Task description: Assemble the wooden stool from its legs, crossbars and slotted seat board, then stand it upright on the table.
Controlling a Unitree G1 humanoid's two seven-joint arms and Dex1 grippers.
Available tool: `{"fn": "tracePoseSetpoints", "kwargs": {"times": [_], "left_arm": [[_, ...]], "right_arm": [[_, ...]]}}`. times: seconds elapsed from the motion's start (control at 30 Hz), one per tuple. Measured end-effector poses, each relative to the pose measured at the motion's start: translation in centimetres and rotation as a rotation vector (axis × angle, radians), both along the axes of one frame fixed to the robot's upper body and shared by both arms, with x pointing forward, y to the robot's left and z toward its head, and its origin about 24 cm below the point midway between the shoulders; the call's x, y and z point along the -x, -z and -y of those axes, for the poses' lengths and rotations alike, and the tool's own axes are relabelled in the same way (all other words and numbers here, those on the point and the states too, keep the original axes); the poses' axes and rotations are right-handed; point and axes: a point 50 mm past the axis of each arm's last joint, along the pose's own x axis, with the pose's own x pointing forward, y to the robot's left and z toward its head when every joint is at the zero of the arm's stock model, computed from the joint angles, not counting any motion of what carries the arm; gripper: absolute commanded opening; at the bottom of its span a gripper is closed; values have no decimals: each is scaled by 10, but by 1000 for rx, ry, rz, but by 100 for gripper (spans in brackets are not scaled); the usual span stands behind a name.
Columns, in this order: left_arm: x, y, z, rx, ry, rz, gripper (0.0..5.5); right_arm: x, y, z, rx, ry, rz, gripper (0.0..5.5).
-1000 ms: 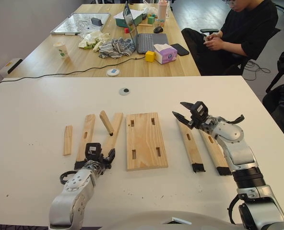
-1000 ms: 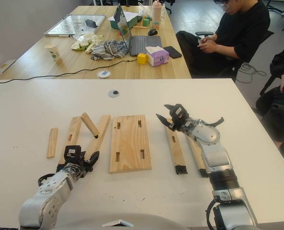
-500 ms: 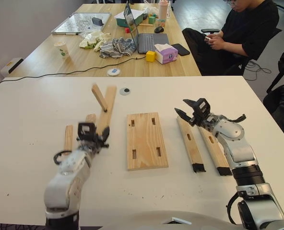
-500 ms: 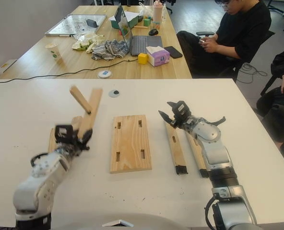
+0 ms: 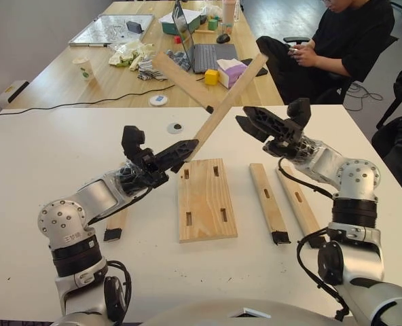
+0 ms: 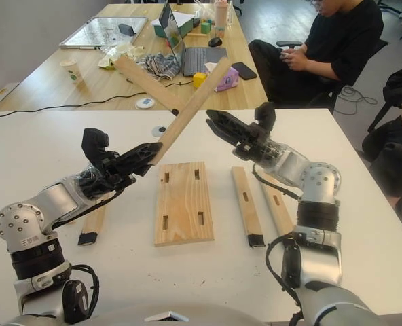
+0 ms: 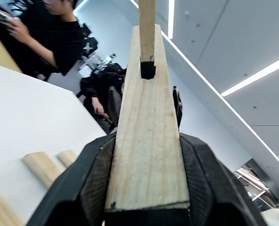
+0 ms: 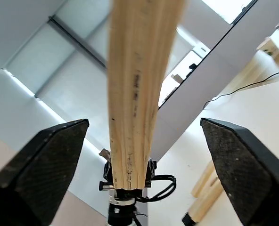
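White table (image 5: 45,170) carries the seat board (image 5: 206,199) flat. Above it my left gripper (image 5: 180,151) pinches the leg (image 5: 225,102) low, crossbar (image 5: 180,78) attached. Wood seems stiff, light; my spread right gripper (image 5: 272,117) should hold near the joint.

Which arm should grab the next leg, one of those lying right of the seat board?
Right, likely. The right gripper is open and empty, on the same side as the two loose legs right of the seat board. The left gripper is shut on the raised leg with its crossbar.
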Motion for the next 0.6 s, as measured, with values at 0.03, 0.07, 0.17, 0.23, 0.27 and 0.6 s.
{"fn": "tracePoseSetpoints", "kwargs": {"times": [0.03,0.07,0.17,0.23,0.27,0.6], "left_arm": [[1,-2,1,31,12,0,199],[1,-2,2,38,13,-6,199],[2,2,7,44,20,-37,199],[3,4,9,38,26,-47,199],[4,7,9,27,20,-60,199],[3,12,7,22,-16,-81,199]], "right_arm": [[0,2,-2,-3,-9,-33,469],[1,3,-6,-25,-19,-47,469],[4,-1,-11,-78,-49,-65,469],[6,-3,-14,-97,-62,-75,469],[7,-3,-15,-109,-61,-85,469],[8,-1,-20,-118,-33,-150,387]]}}
